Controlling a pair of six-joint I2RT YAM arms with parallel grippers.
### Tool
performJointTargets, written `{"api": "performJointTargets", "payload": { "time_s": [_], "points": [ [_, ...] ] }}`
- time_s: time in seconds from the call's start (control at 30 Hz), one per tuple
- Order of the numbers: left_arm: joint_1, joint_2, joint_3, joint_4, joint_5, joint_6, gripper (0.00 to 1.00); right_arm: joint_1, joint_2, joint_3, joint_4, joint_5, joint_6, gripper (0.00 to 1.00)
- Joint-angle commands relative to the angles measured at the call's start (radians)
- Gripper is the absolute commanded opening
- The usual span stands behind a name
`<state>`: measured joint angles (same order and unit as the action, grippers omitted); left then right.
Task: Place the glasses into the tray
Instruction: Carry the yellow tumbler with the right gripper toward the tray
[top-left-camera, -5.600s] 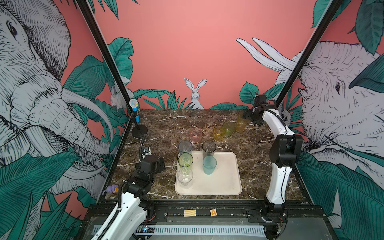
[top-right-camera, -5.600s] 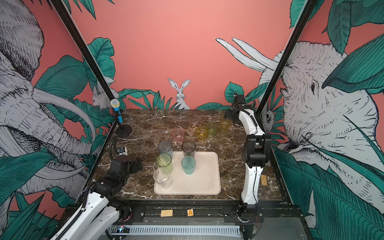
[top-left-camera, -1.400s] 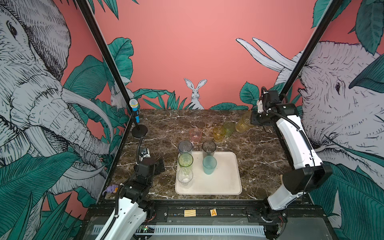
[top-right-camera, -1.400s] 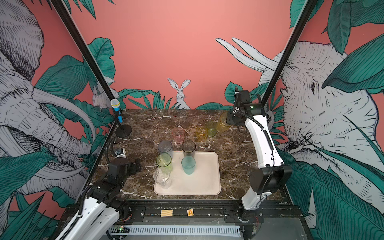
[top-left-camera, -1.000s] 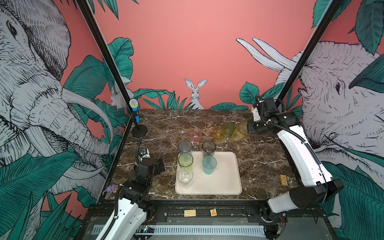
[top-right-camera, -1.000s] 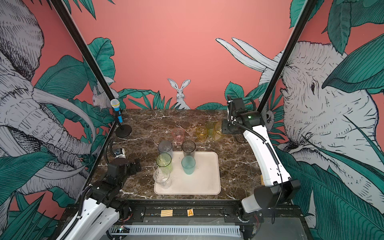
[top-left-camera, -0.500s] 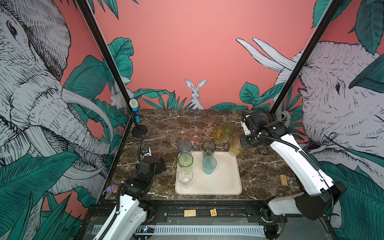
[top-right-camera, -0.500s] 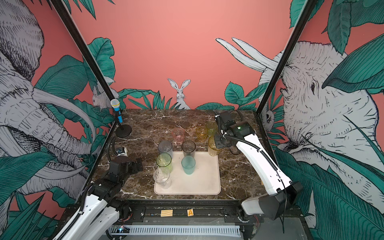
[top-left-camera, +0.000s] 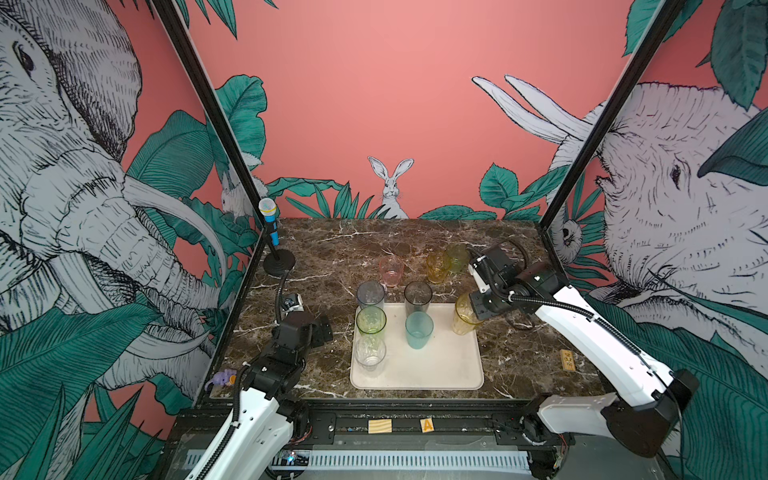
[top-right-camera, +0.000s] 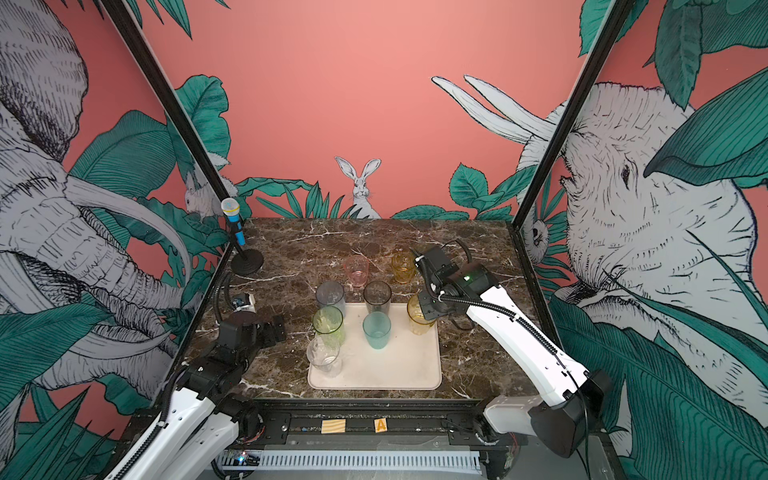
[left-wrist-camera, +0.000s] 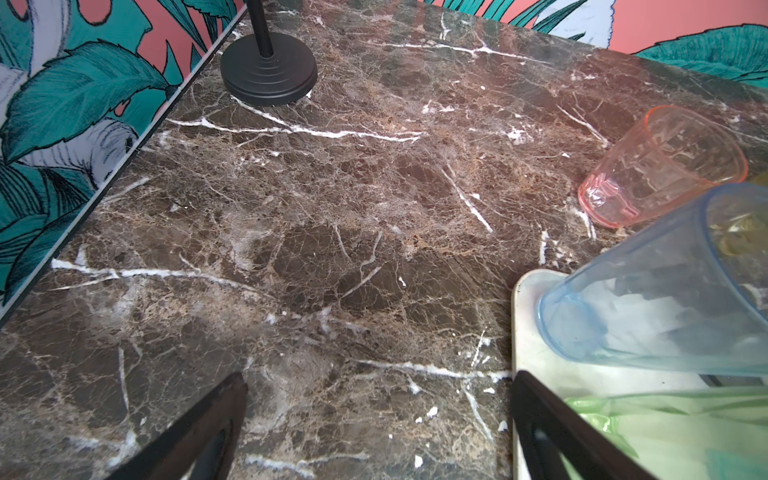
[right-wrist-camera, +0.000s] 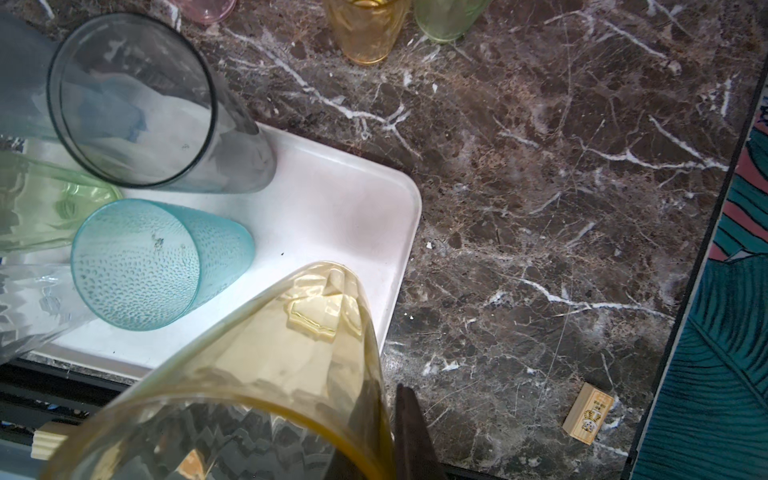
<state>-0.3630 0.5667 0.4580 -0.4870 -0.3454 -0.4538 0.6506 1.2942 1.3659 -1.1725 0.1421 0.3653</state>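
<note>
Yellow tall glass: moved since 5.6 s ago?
Yes. The yellow tall glass came forward and slightly left, from beside the short green glass to the far right corner of the tray, held by the right gripper.

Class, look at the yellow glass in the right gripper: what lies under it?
Under the yellow glass, held by the right gripper, lies the bare far right corner of the tray. The glass covers the spot beneath its base, so contact cannot be told.

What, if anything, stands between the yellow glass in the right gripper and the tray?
Nothing visible does. The right gripper holds the yellow glass over the bare far right corner of the tray. The teal glass and the dark glass stand apart, further left.
</note>
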Motion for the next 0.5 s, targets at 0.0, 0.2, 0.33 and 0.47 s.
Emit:
{"api": "performJointTargets", "payload": {
  "time_s": [0.0,0.2,0.33,0.47],
  "points": [
    [0.002,0.002,0.022,0.025,0.011,-0.022,1.0,0.039,-0.038,-0.033,0.035,-0.006,0.04,0.0],
    [0.003,0.01,0.017,0.035,0.019,-0.027,0.99,0.138,-0.056,-0.11,0.072,0.02,0.056,0.0],
    [0.004,0.012,0.014,0.037,0.02,-0.028,1.0,0.177,-0.076,-0.152,0.102,0.013,0.073,0.0],
    [0.004,0.009,0.005,0.037,0.023,-0.034,0.99,0.215,-0.081,-0.17,0.117,0.024,0.09,0.0]
  ]
}}
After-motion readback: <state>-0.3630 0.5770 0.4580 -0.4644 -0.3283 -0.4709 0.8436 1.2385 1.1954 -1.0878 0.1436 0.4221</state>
